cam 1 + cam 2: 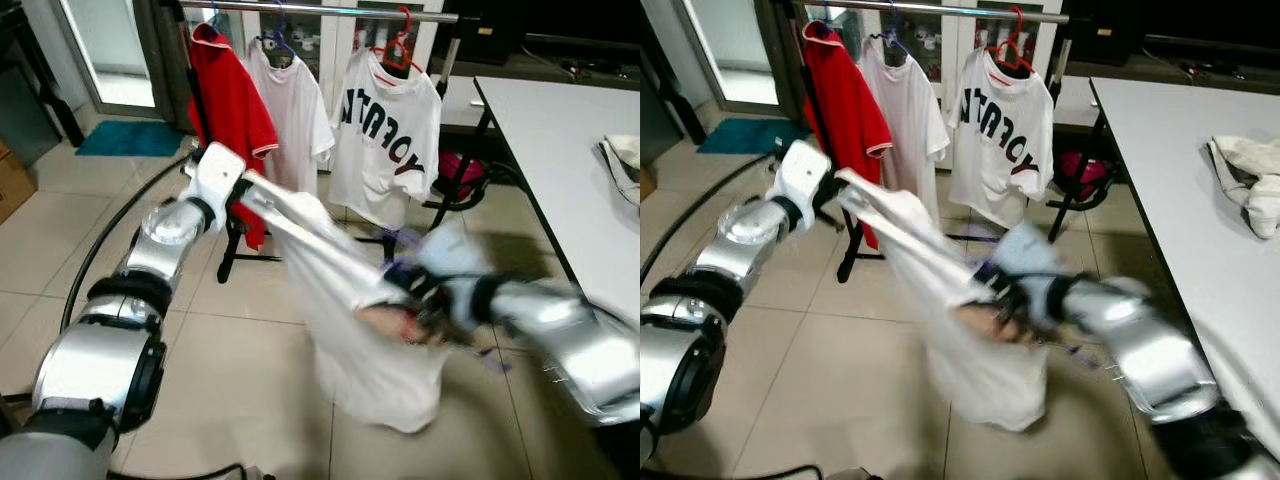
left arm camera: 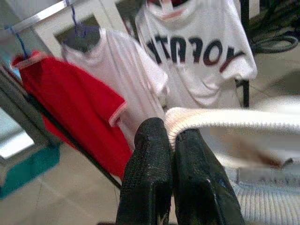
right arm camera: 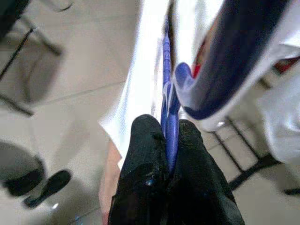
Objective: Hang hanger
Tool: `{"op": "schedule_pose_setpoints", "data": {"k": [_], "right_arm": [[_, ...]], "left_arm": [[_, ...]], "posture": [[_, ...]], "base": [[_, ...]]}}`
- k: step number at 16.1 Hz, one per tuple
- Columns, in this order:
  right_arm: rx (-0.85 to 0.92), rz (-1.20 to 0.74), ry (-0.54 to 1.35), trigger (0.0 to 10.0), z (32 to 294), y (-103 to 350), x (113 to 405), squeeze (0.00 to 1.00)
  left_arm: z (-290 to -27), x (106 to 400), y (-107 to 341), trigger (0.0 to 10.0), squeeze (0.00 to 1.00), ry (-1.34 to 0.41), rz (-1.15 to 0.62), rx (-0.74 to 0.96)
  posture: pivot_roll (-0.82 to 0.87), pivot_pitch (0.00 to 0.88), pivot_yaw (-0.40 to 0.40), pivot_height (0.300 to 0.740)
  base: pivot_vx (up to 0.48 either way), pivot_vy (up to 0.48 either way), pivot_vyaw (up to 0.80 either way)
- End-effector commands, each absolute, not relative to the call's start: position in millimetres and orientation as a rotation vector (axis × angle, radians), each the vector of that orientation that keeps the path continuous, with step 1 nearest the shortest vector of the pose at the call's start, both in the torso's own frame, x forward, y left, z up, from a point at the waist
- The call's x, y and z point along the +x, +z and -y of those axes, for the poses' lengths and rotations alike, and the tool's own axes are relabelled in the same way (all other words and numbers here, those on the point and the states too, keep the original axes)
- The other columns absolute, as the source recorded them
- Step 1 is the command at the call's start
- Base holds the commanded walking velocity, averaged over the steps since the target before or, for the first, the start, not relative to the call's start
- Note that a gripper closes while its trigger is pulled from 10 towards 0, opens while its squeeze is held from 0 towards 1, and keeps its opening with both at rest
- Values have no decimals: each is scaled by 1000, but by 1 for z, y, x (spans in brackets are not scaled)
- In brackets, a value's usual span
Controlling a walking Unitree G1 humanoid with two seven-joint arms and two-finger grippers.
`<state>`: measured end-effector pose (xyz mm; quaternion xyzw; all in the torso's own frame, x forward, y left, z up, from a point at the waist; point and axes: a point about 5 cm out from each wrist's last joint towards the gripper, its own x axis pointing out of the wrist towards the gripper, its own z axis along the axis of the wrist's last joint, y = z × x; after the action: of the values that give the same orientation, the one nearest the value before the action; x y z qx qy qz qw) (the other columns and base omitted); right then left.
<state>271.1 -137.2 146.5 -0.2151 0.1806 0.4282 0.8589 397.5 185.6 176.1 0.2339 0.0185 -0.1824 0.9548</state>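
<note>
A white T-shirt (image 1: 360,340) hangs stretched between my two arms above the tiled floor. My left gripper (image 2: 171,133) is shut on its ribbed collar edge, held up near the rack (image 1: 245,188). A blue hanger (image 3: 168,89) runs inside the shirt, and my right gripper (image 3: 165,125) is shut on it. In the eye views the right gripper (image 1: 408,292) is blurred, low and right of the left one. The clothes rail (image 1: 330,10) is beyond, carrying a red shirt (image 1: 230,100), a plain white shirt (image 1: 295,110) and a printed white shirt (image 1: 385,130).
A white table (image 1: 560,130) stands along the right with a crumpled cloth (image 1: 625,160) on it. A teal mat (image 1: 130,138) lies at the back left. A black cable (image 1: 110,240) curves over the floor by my left arm. The rack's black feet (image 1: 235,262) stand ahead.
</note>
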Motion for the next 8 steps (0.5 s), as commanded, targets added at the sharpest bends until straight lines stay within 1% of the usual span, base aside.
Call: {"op": "schedule_pose_setpoints", "data": {"k": [1,2,3,4,5,6,7,8], "right_arm": [[-504,-383,900,0,134,148,277,0],[-509,-386,901,0,130,147,280,0],[-533,-401,872,0,122,142,292,0],[-547,-405,856,0,120,141,297,0],[-540,-397,815,0,114,141,306,0],[-498,-370,766,0,104,144,318,0],[-434,-338,757,0,87,151,325,0],[-420,-336,767,0,84,152,325,0]], "left_arm": [[-188,406,215,0,0,-321,93,521],[-185,407,220,0,0,-331,109,536],[-167,408,228,0,0,-415,141,552],[-160,407,227,0,0,-451,146,554],[-143,405,221,0,0,-540,142,574],[-117,398,205,0,0,-675,115,591],[-94,390,181,0,0,-767,68,639],[-91,388,177,0,0,-776,60,651]], "posture": [[-184,0,-3,740],[-184,0,-3,740],[-187,0,-1,740],[-185,0,3,740],[-181,0,4,740],[-178,0,4,740],[-173,0,2,740],[-173,0,1,740]], "base": [[0,0,0],[0,0,0],[0,0,0],[0,0,0],[0,0,0],[0,0,0],[0,0,0],[0,0,0]]}}
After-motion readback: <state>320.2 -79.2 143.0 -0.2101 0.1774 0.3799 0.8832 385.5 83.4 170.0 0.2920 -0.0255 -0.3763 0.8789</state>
